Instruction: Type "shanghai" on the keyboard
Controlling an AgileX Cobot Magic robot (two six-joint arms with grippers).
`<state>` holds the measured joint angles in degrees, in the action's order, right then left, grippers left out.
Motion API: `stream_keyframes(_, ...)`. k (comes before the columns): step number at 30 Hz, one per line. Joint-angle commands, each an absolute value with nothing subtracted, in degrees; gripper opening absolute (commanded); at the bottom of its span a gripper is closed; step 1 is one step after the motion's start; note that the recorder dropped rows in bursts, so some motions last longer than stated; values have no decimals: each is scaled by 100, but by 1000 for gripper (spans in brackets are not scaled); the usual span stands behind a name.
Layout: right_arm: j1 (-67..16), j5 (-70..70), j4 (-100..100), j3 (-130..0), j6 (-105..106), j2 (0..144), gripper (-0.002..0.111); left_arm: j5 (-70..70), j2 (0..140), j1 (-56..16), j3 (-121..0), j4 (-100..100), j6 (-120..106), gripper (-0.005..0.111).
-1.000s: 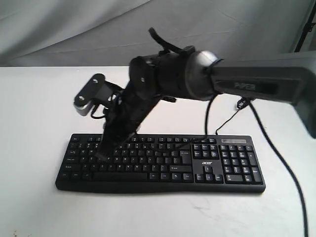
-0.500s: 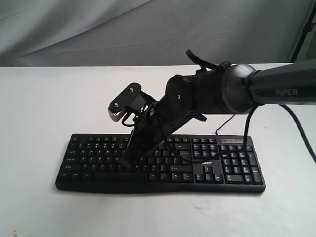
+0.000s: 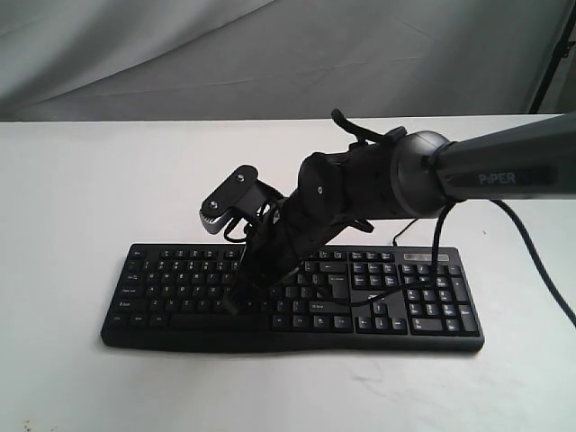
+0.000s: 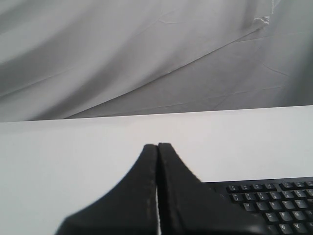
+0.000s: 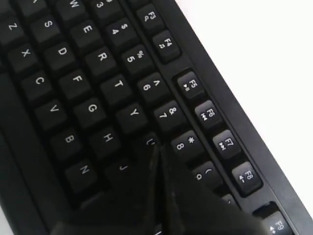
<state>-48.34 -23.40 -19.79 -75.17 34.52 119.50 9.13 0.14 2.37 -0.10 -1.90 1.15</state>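
Pinched-together right hand [image 3: 232,304], tip at mid keyboard [image 3: 423,306]

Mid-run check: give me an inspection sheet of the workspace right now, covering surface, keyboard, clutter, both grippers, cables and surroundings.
Surface: flat white tabletop carrying the keyboard.
Job's things: wide black full-size keyboard with white legends, lying flat.
Clutter: nothing seen.
Grippers: right black gripper shut, tip down between the J key and the 8 key; the key under it is hidden. Left black gripper shut, held off the keyboard's corner.
Cables: thin black cable hangs across the number-pad side; thicker black cable trails over the table.
Surroundings: creased grey cloth backdrop behind the table.
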Motion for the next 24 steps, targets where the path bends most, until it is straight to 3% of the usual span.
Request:
stream_keyframes(1, -4777, -2230, -2014, -7510, 3485, 11950, 0, 879, 0, 200, 0, -190, 131, 0)
stream_keyframes(24, -4692, -2333, -2073, -7510, 3563, 11950, 0, 879, 0, 200, 0, -190, 131, 0)
